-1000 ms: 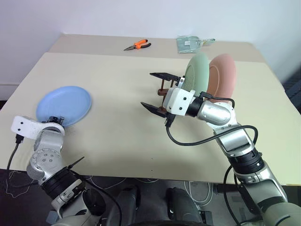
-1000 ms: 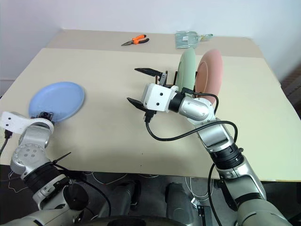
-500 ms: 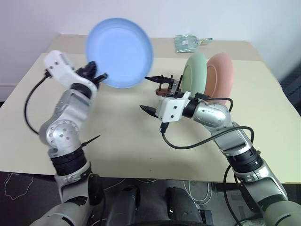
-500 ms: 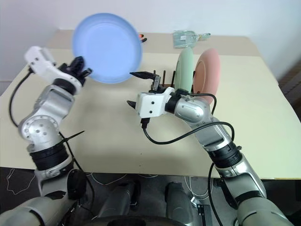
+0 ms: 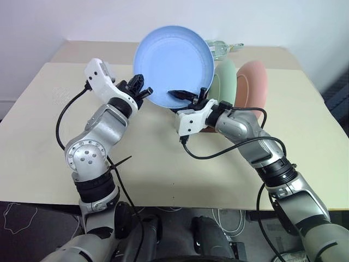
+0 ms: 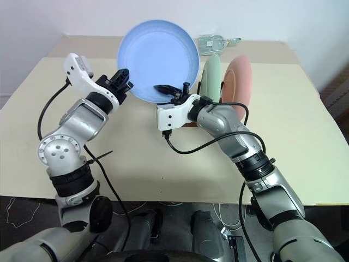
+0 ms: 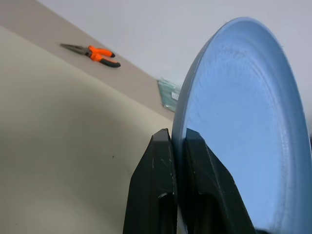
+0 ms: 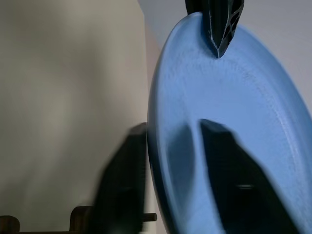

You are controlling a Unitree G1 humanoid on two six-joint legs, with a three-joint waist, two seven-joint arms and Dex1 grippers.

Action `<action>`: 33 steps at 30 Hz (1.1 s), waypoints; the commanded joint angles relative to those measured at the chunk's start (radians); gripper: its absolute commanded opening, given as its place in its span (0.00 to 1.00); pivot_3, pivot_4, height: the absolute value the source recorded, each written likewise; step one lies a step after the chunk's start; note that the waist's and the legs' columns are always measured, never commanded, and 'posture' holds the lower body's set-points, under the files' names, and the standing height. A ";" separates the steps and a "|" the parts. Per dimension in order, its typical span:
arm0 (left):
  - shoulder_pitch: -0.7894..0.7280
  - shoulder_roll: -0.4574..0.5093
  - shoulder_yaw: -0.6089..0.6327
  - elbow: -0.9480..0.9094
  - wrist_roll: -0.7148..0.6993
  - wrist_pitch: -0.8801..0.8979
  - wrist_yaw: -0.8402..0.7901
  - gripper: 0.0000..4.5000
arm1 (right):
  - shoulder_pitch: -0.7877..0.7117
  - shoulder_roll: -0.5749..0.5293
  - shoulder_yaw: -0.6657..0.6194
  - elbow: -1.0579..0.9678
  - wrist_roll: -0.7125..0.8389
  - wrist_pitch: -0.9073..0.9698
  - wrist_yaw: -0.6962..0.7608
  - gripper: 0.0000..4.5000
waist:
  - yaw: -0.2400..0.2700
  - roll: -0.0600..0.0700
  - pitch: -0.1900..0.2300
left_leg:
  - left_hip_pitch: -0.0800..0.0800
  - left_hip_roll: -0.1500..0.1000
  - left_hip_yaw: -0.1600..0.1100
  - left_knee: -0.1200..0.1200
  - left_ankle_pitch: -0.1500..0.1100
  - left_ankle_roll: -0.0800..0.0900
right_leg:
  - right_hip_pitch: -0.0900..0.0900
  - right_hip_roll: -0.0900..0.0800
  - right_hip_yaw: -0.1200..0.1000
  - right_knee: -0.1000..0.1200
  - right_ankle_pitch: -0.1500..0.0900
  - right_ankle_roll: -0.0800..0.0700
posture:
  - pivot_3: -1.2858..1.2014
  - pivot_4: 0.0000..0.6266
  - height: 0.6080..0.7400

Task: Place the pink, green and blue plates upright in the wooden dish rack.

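- Currently mid-handover: blue plate [image 5: 174, 66] is up in the air, on edge, above the table [image 5: 49, 114], face toward the camera.
- Left gripper [image 5: 139, 87] is clamped on the plate's left rim; left wrist view shows both fingers [image 7: 158, 161] pressed flat on either side of the rim, no gap.
- Right gripper [image 5: 188, 97] is at the plate's lower rim, one finger at each face. Right wrist view shows the rim sitting between its fingers [image 8: 222, 146], which are still closing on it. My read: not yet shut on the plate, so grip firmness can't be confirmed.
- So both grippers are at the same plate right now.
- Right of that: green plate [image 5: 225, 83] and pink plate [image 5: 254, 86] already stand upright, side by side, in the wooden dish rack [image 6: 192, 121]. The rack is mostly hidden behind the right arm; only a bit of dark wood shows.
- Orange pliers [image 7: 91, 52] and a clear packet [image 6: 214, 42] lie at the far side of the table, not involved.
- Step: two of three plates done, blue is the last one.
- Next, as I judge it: right gripper shuts, left lets go and backs off, then the right carries the plate to a free slot left of the green plate.
- Keep the plate vertical, line the rim up between pegs, lower without knocking the green plate.
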 commanded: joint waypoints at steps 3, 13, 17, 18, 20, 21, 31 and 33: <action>-0.022 0.010 0.025 -0.042 -0.037 -0.093 -0.050 0.57 | -0.027 0.001 -0.024 -0.016 -0.021 -0.013 -0.027 0.00 | 0.001 0.000 0.000 | 0.000 0.000 0.000 0.000 0.000 0.000 | 0.000 0.000 0.000 0.000 0.000 0.000 | 0.52 0.24 0.98; 0.002 0.303 0.077 0.042 0.255 -0.360 -0.211 0.57 | 0.004 0.063 -0.099 -0.111 0.155 0.027 -0.002 0.00 | -0.006 0.000 0.001 | 0.000 -0.001 0.000 -0.001 0.000 -0.001 | 0.000 0.002 0.000 0.000 0.000 0.000 | 0.52 0.24 0.98; 0.195 0.448 -0.058 0.100 0.481 -0.469 -0.386 0.57 | 0.062 0.174 -0.242 -0.330 0.580 0.260 0.070 0.00 | 0.001 0.001 0.001 | 0.000 0.001 0.000 -0.003 -0.001 0.001 | -0.001 0.002 0.001 0.000 0.000 -0.001 | 0.52 0.24 0.98; 0.230 0.444 -0.088 0.109 0.516 -0.495 -0.406 0.57 | 0.075 0.191 -0.266 -0.378 0.656 0.329 0.074 0.00 | 0.004 0.001 0.001 | 0.000 0.001 -0.001 -0.002 -0.002 0.003 | 0.000 0.001 0.001 0.000 0.000 -0.001 | 0.52 0.24 0.98; 0.295 0.419 -0.149 0.131 0.585 -0.551 -0.436 0.57 | 0.098 0.232 -0.310 -0.468 0.810 0.476 0.049 0.00 | 0.008 0.001 0.001 | 0.000 0.000 -0.001 -0.002 -0.003 0.004 | 0.001 0.000 0.000 -0.001 0.000 -0.001 | 0.52 0.24 0.98; 0.330 0.393 -0.184 0.145 0.613 -0.582 -0.454 0.57 | 0.112 0.262 -0.336 -0.510 0.898 0.558 0.012 0.00 | 0.008 0.001 0.001 | 0.000 0.000 -0.002 -0.002 -0.003 0.005 | 0.001 -0.001 0.000 -0.001 0.000 -0.001 | 0.52 0.24 0.98; 0.478 0.271 -0.355 0.270 0.780 -0.785 -0.606 0.57 | 0.224 0.440 -0.430 -0.646 1.243 0.886 -0.315 0.00 | -0.003 0.003 0.000 | -0.001 0.001 -0.001 -0.009 -0.002 0.002 | -0.009 -0.003 0.004 0.001 -0.001 -0.007 | 0.52 0.24 0.98; 0.480 0.268 -0.357 0.268 0.784 -0.788 -0.633 0.57 | 0.231 0.451 -0.437 -0.649 1.263 0.904 -0.361 0.00 | -0.003 0.003 0.000 | -0.001 0.001 -0.001 -0.009 -0.002 0.002 | -0.009 -0.003 0.004 0.001 -0.001 -0.007 | 0.52 0.24 0.98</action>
